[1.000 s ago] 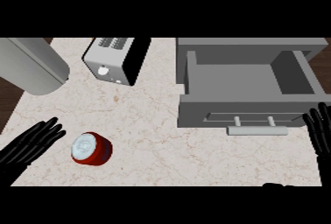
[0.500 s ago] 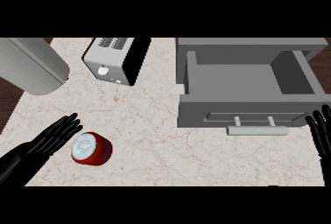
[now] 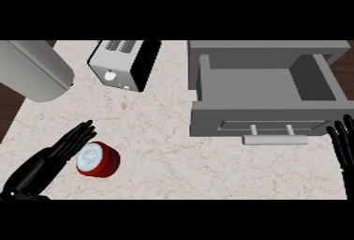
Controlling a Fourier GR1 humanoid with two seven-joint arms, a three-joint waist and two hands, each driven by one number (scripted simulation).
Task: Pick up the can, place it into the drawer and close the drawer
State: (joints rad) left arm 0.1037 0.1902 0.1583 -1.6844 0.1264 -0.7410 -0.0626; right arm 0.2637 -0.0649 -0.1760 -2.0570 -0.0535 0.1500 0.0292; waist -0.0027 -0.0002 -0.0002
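Marbled counter (image 3: 166,140) bears can (image 3: 97,159), toaster (image 3: 124,63), pulled-out drawer (image 3: 256,119); left hand (image 3: 54,155) beside can and right hand (image 3: 342,145) straight-fingered.

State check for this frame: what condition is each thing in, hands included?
Can: upright on the counter, not held.
Drawer: pulled open, nothing inside.
Left hand: open, fingers straight, beside the can.
Right hand: open, resting at the right edge.

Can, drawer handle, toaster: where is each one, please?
can (image 3: 93,158), head view, on its silver top.
drawer handle (image 3: 274,139), head view, on the bar's middle.
toaster (image 3: 114,70), head view, on its silver face.
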